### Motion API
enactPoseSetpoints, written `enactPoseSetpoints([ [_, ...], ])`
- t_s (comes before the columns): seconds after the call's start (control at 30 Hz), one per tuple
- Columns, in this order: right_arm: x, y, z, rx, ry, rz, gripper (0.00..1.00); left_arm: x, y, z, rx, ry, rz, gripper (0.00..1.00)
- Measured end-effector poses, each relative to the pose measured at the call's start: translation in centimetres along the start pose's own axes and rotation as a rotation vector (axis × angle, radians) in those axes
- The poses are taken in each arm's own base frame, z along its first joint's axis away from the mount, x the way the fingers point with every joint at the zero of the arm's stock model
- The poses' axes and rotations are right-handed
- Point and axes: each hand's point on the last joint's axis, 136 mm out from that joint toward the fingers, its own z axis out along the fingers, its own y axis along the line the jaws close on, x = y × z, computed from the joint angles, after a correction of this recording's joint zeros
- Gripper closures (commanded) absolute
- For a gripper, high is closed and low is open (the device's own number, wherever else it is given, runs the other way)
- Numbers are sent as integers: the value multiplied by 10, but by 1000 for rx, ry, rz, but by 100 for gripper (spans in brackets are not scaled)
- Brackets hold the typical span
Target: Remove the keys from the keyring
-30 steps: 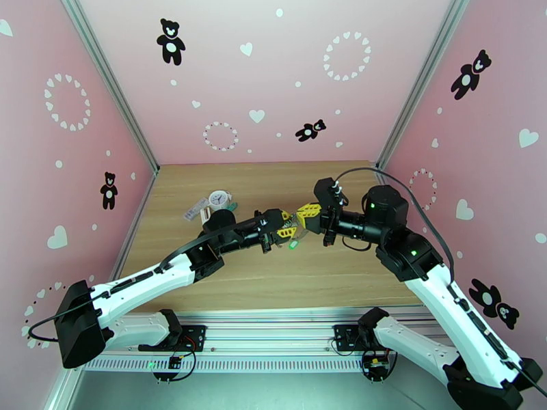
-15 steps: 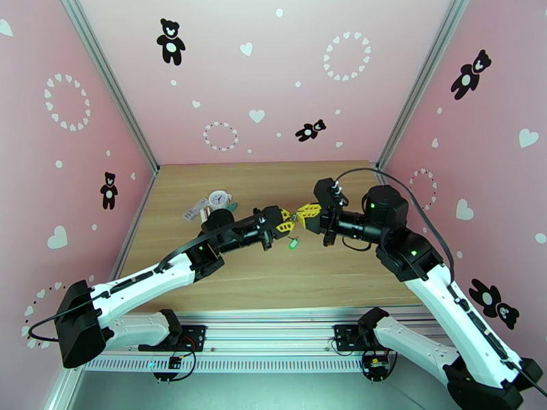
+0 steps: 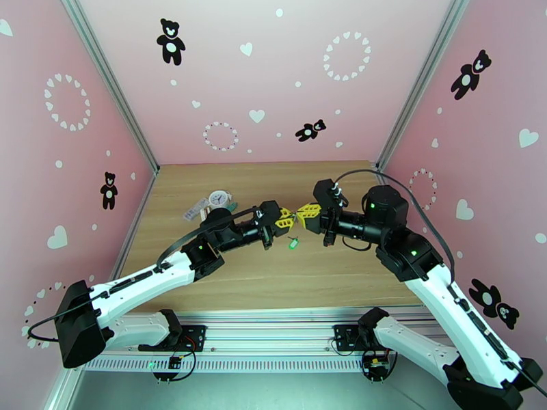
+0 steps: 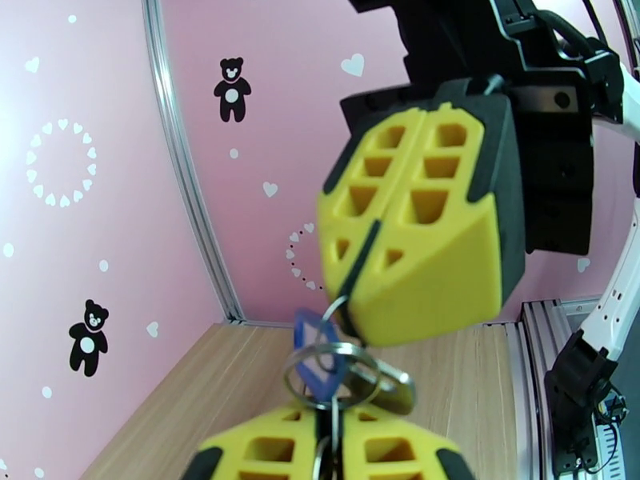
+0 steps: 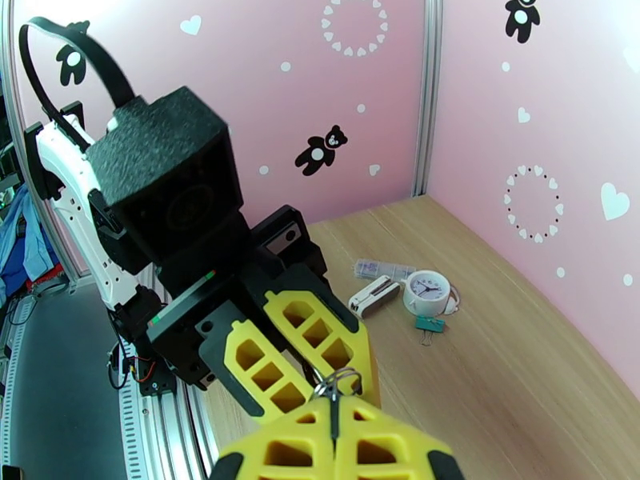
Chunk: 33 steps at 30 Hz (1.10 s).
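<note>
Left wrist: my right pincer (image 4: pixel 362 326), 12 o'clock, clamps keyring (image 4: pixel 364 250); left pincer (image 4: pixel 330 435), 6 o'clock, grips metal ring (image 4: pixel 332 370). I should pull apart slowly, sparing blue key (image 4: pixel 310 336).

Pink walls (image 3: pixel 273 63), white hearts and black bears; wood-grain tabletop (image 3: pixel 308 281); yellow gripper fingers (image 4: pixel 432 258); blue-tagged metal key (image 4: pixel 308 334); green-tagged metal key (image 3: pixel 293 244).
</note>
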Motion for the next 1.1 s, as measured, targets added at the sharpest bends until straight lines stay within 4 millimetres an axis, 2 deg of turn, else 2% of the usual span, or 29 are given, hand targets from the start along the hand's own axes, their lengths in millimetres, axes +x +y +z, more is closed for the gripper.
enactPoseSetpoints([
  [0.5, -1, 11, -7, 4, 3, -120, 100, -5, 0, 1, 7, -23, -182, 99],
  [0.57, 0, 11, -6, 11, 9, -127, 100, -2, -1, 2, 9, -16, -199, 96],
  [0.7, 2, 7, -6, 32, 22, -129, 100, 5, -1, 5, 11, 0, -205, 80],
  [0.87, 3, 7, -6, 31, 39, -128, 100, 8, -1, 5, 11, 11, -177, 67],
  [1.1, 10, 8, -6, 10, 73, -116, 100, 11, -5, -5, 11, 43, -102, 60],
])
